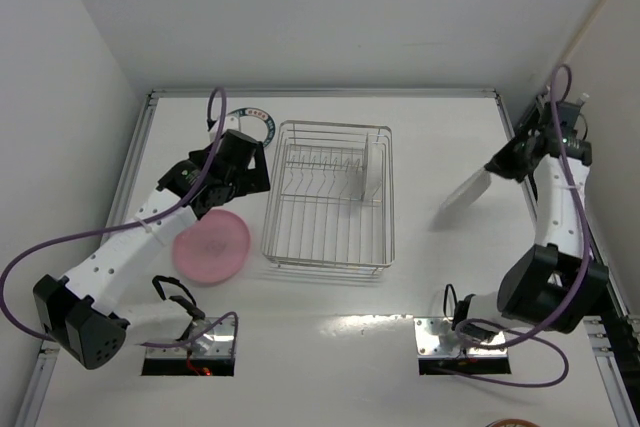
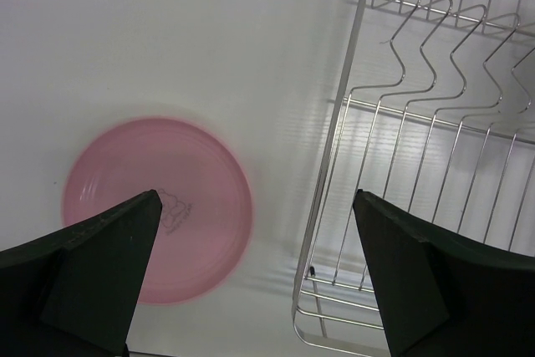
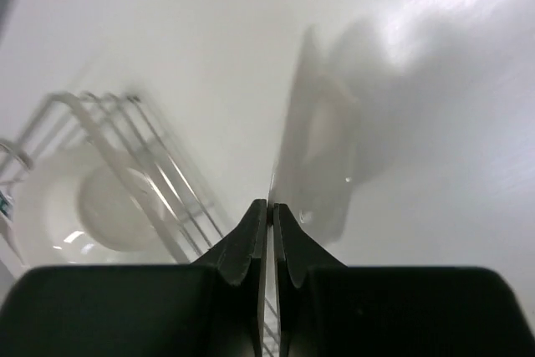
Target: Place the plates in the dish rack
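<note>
Overhead view with 2 wrist views. A silver wire dish rack [image 1: 328, 197] stands at the middle of the white worktop [image 1: 430, 277], its row of upright tines [image 1: 318, 162] running across the far half.

4 plates are visible:
- **Plate 1:** The pink plate [image 1: 211, 245] lies flat on the worktop just beside the rack's near-left corner, apart from the wire. A small dark mark shows at its centre in the left wrist view.
- **Plate 2:** The blue-rimmed plate [image 1: 256, 118] lies on the worktop near the rack's far-left corner and is partly hidden by the left arm [image 1: 130, 247].
- **Plate 3:** The white plate [image 1: 466, 190] is tilted and held clear of the worktop, to the right of the rack and well apart from it. Its shadow falls on the surface below.
- **Plate 4:** The second white plate [image 1: 372, 165] stands on edge inside the rack at the right end of the tines. In the right wrist view it is blurred behind the wires.

The left end effector [image 2: 256, 196] hangs above the gap between the pink plate and the rack's left wall. Its 2 dark fingers [image 2: 92, 265] are spread wide and grip nothing.

The right end effector [image 3: 269, 206] is closed narrowly on the rim of the white plate, which its wrist camera sees edge-on. Whether that rim is ribbed cannot be told.
</note>
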You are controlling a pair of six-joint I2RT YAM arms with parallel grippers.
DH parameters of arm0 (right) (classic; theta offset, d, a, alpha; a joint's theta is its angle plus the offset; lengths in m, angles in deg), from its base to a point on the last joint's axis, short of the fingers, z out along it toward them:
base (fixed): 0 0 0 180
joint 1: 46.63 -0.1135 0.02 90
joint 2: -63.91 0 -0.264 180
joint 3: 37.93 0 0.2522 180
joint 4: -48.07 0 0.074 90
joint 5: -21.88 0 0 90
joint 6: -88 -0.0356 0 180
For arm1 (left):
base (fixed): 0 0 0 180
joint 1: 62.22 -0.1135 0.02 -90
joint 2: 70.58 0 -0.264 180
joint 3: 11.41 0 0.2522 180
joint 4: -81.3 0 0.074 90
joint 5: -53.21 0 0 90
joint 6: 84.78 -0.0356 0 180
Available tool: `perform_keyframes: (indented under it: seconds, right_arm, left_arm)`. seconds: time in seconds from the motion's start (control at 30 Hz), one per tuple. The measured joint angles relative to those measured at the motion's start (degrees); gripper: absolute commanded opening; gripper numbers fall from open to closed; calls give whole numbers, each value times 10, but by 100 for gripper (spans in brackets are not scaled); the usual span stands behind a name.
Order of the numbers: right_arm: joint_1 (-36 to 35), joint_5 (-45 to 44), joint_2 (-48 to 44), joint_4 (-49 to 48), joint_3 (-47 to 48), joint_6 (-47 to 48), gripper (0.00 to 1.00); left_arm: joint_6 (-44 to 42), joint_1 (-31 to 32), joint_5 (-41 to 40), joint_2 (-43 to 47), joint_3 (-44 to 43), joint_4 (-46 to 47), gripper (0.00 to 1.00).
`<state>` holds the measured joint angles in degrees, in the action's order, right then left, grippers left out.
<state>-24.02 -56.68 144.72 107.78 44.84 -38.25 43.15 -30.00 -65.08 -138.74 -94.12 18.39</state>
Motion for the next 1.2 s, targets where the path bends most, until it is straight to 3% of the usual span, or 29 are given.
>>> perform_keyframes:
  seconds: [0.17,0.33,0.47,0.97,1.0,1.03,1.07,1.13,1.2]
  right_arm:
    - [-34,-56,-13,33,124,-5,0]
    - [-115,-78,-11,55,174,-8,0]
    - [-147,-85,-11,68,170,-8,0]
    - [-146,-133,-51,88,40,-17,0]
    - [-143,-137,-60,88,23,-21,9]
    - [-137,-142,-69,90,3,-29,35]
    - [-131,-145,-78,90,-14,-34,41]
    - [-110,-150,-99,89,-48,-49,41]
    - [-71,-141,-123,85,-84,-63,58]
  left_arm:
    - [0,0,2,-9,-1,0,100]
    - [0,0,2,-10,-1,0,100]
    - [0,0,2,-10,-1,0,100]
    - [0,0,4,-10,-1,0,100]
    - [0,0,4,-10,-1,0,100]
    - [0,0,4,-10,-1,0,100]
    - [0,0,4,-10,-1,0,100]
    - [0,0,4,-10,-1,0,100]
    - [0,0,4,-9,-1,0,100]
